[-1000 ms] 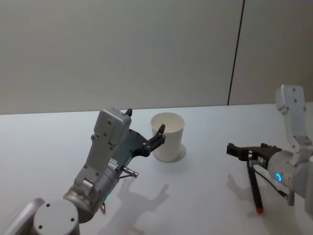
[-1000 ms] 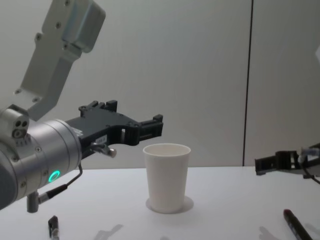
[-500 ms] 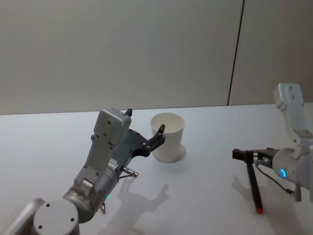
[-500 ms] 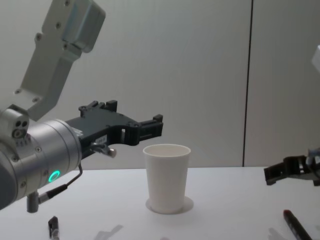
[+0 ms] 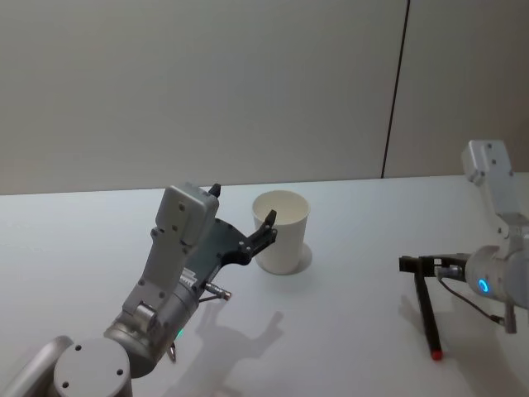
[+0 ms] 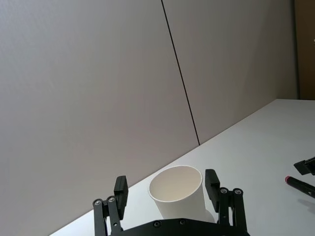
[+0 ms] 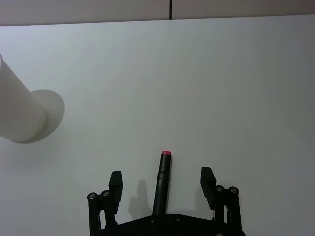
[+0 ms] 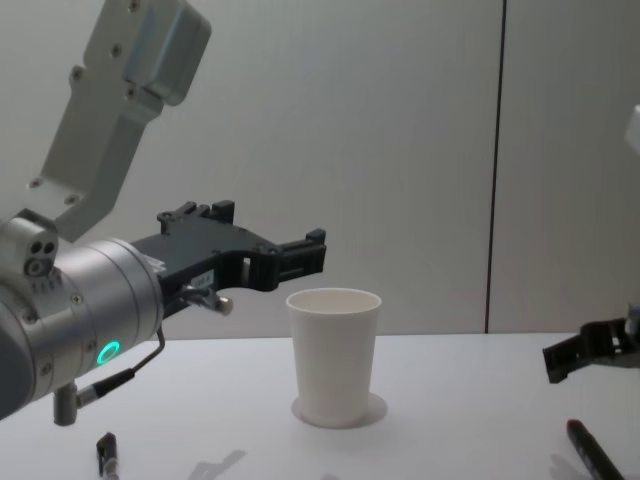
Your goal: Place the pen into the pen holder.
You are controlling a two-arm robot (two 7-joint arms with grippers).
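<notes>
Pen (image 5: 429,318) flat on white table (image 5: 347,339), well right of upright paper-cup pen holder (image 5: 281,236); right gripper (image 7: 161,175) above its far end, fingers wide; left gripper (image 6: 166,182) raised near holder's rim, fingers wide.

The pen holder (image 5: 281,231) is plain white, with no pattern. The pen (image 5: 427,314) is black with a red tip. The table (image 5: 347,331) is white. The left gripper (image 6: 166,187) and right gripper (image 7: 161,178) are black. The wall (image 5: 207,83) is plain grey with one dark vertical seam.
</notes>
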